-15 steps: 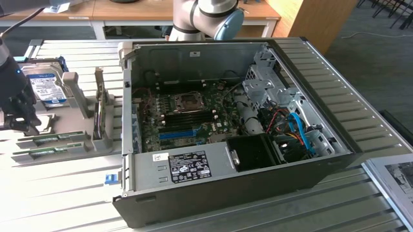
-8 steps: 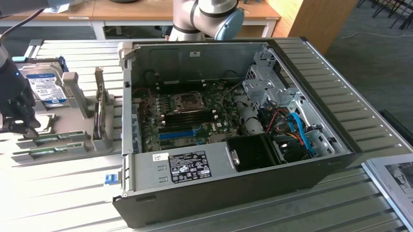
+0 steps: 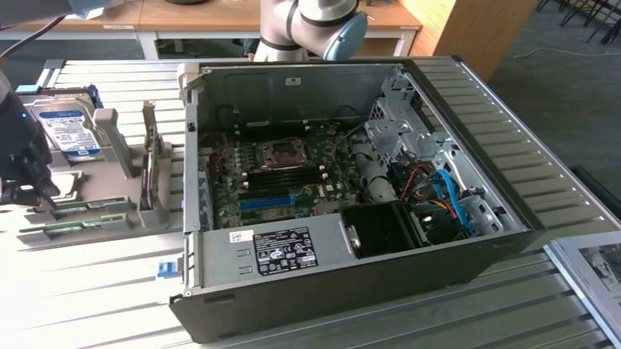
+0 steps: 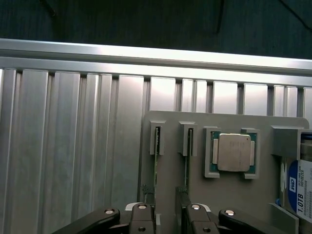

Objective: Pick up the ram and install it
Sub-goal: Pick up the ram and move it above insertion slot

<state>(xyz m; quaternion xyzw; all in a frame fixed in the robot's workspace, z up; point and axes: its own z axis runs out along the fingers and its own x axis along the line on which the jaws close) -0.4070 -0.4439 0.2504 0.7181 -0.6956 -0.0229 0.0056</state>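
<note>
Two ram sticks, thin green boards, stand on edge in slots of a grey holder (image 4: pixel 165 122): one ram (image 4: pixel 156 165) and a second stick (image 4: pixel 186 165). In the exterior view they lie at the far left as ram (image 3: pixel 89 206) and a second stick (image 3: pixel 70 228). My gripper (image 4: pixel 168 219) hangs open just above their near ends, one finger (image 4: pixel 141 217) by the first stick and the other by the second. It is the dark gripper (image 3: pixel 29 190) on the exterior view's left. The open computer case (image 3: pixel 466 276) holds the motherboard with its blue slot (image 3: pixel 267 201).
A processor chip (image 4: pixel 234 152) sits in a recess of the holder beside the sticks. A hard drive (image 4: pixel 298 187) with a blue-white label stands past it, seen as hard drive (image 3: pixel 66 131) too. Everything rests on a ribbed metal table (image 4: pixel 73 146), whose edge (image 4: pixel 146 51) lies beyond the holder.
</note>
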